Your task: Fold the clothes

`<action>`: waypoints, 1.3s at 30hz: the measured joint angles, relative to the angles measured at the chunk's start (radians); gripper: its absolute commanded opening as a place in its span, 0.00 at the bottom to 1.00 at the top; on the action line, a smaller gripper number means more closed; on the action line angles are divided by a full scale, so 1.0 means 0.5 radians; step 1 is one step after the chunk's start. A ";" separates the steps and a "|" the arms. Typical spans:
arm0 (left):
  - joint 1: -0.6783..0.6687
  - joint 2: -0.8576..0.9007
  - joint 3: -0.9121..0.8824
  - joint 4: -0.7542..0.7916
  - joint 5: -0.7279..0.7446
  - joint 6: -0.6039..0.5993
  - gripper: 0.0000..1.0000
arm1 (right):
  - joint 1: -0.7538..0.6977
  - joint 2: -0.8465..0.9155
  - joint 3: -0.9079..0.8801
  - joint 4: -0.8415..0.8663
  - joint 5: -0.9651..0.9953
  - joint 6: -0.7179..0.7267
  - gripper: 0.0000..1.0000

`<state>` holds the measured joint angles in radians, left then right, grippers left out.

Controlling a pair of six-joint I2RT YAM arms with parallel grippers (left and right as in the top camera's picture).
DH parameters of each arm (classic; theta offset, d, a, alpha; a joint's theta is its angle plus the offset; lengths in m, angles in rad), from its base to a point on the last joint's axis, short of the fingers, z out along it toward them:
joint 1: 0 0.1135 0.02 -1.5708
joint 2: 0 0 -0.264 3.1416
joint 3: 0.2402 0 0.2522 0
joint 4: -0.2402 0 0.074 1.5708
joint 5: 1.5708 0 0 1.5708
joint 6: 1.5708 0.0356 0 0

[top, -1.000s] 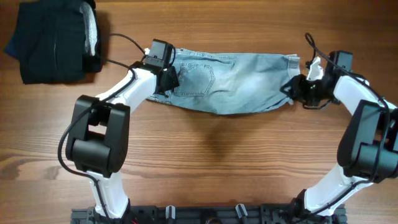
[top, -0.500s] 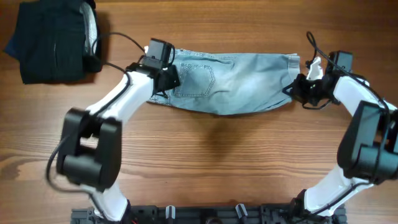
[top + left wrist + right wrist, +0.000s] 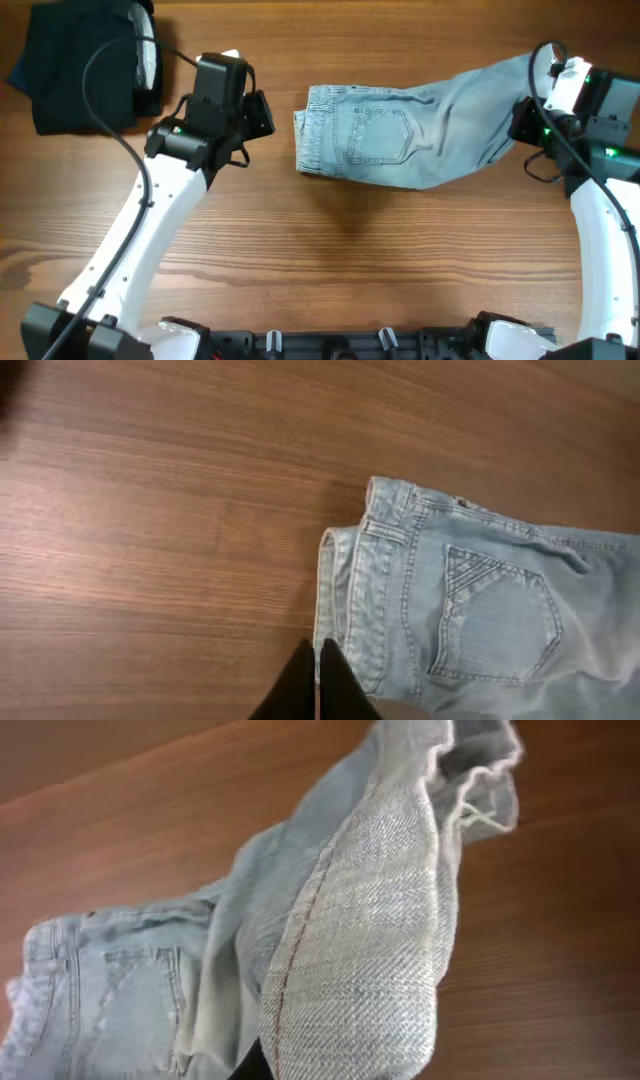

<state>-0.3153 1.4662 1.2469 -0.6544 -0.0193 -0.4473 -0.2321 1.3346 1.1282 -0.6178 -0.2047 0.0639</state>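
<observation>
Item, denim shorts [image 3: 400,140]: they lie in the middle of the table [image 3: 330,260], long axis running left to right; waistband [image 3: 345,600] flat at the left end, back pocket [image 3: 385,135] uppermost; leg end raised off the wood at the right.

Item, right gripper [image 3: 522,120]: fingers pinched on that leg end (its wrist view is filled with hanging denim); this looks like the arm you fold with.

Item, left gripper [image 3: 262,113]: fingers pressed together, empty; beside the waistband, not on it.

Relation that counts: the waistband lies leftward of the held end, along the long axis; you would probably carry it that way.

Item, black folded garment [image 3: 80,70]: far-left corner, well apart.
</observation>
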 measured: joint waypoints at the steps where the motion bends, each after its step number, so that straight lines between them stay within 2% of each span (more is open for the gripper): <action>1: 0.000 -0.021 0.000 -0.017 -0.005 0.000 0.04 | 0.045 0.001 0.000 -0.021 0.000 -0.046 0.04; 7: 0.000 -0.152 0.000 -0.096 -0.006 0.000 0.04 | 0.489 0.017 0.000 -0.034 0.146 -0.223 0.04; 10: 0.000 -0.260 0.000 -0.122 -0.006 0.000 0.05 | 0.726 0.154 0.000 -0.059 0.281 -0.246 0.04; 19: 0.000 -0.327 0.000 -0.208 -0.013 0.000 0.05 | 1.089 0.531 0.000 -0.060 0.385 -0.190 0.04; 24: 0.000 -0.327 0.000 -0.211 -0.013 0.000 0.05 | 1.135 0.570 0.000 -0.009 0.420 0.083 0.04; 34: 0.000 -0.327 0.000 -0.248 -0.013 0.000 0.04 | 1.135 0.570 0.000 0.091 0.426 0.999 0.04; 39: 0.000 -0.328 0.000 -0.264 -0.014 -0.001 0.04 | 1.135 0.570 0.000 0.273 0.410 1.172 0.04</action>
<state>-0.3153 1.3022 1.2469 -0.7864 -0.0261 -0.4477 0.3351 1.6196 1.1282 -0.4812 0.0006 0.6498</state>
